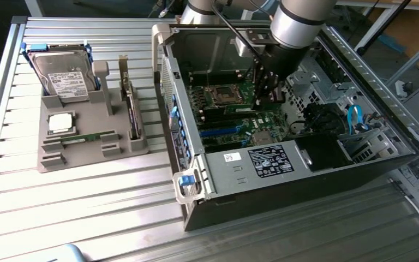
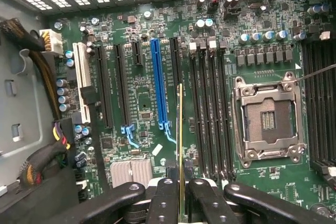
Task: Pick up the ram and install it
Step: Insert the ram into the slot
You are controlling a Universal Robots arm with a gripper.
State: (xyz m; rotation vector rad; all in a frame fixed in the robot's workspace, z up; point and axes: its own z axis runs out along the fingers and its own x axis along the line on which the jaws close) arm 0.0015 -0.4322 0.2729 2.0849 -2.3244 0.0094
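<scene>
Black fingers [image 2: 163,203] are seen clamped on the ram [image 2: 180,145], which is held edge-on above the green motherboard [image 2: 142,93], beside the black memory slots [image 2: 210,108] and the open processor socket [image 2: 268,119]. From the exterior view, the gripper [image 1: 265,90] is shown lowered inside the open computer case [image 1: 268,164] on the slatted table [image 1: 85,196]; contact between stick and slot apparently cannot be judged.

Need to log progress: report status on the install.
Gripper inside the computer case, jaws shut on the ram. Ram edge-on above the motherboard, near the memory slots, not seated. Nothing in the way.
</scene>
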